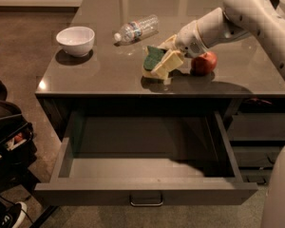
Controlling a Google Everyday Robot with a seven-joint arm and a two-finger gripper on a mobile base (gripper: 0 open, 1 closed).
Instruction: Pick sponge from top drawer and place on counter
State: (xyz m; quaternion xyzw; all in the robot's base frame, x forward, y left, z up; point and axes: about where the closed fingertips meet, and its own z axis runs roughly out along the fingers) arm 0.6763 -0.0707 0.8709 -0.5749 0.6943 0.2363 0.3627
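The sponge [152, 59], dark green top over pale yellow foam, sits low over the counter [104, 70] near its middle, seemingly touching the surface. My gripper [164, 60] reaches in from the right and is opening around the sponge, its pale fingers [168, 63] along its right side. The top drawer [145, 158] is pulled wide open below the counter and holds nothing. Its metal bar handle [146, 203] shows at the front.
A red apple [204, 62] sits just right of the gripper. A clear plastic bottle [137, 28] lies on its side behind the sponge. A white bowl [75, 40] stands at the counter's left. Narrower dark drawers [259, 127] are at right. Dark gear [9, 141] lies at left.
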